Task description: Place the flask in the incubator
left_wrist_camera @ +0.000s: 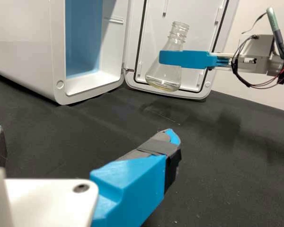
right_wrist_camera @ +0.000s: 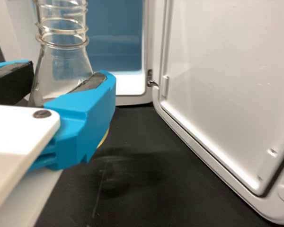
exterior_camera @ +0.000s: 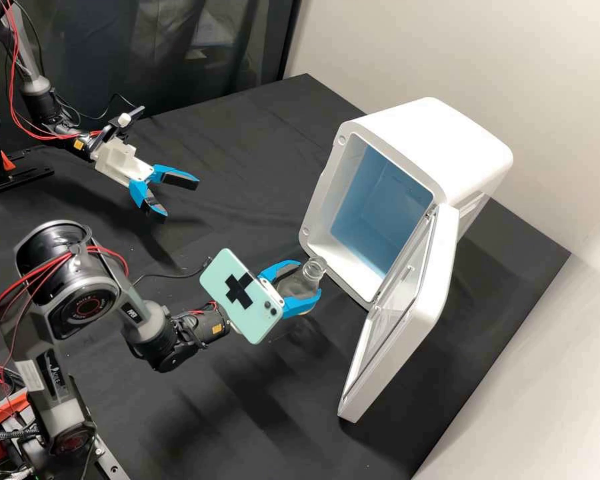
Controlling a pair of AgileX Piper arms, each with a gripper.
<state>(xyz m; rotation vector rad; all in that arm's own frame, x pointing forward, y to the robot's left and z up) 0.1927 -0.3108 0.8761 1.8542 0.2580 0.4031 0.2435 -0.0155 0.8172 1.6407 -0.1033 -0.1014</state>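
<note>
Robotics lab bench

A black bench point(exterior_camera: 260, 153) by a plain white wall point(exterior_camera: 413, 47) carries a small white incubator point(exterior_camera: 447, 147) with a blue interior, a glass flask point(left_wrist_camera: 164, 78) and two robot arms point(exterior_camera: 67, 293) with exposed red wiring.

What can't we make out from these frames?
- High view: flask body, mostly hidden by the right gripper and the mint phone on its wrist.
- Left wrist view: whether the flask holds liquid; the yellowish tint at its base is too faint.
- Right wrist view: flask mouth, cut off by the edge; base, behind a blue finger.
- High view: incubator, one inner side wall hidden by its own rim.
</note>
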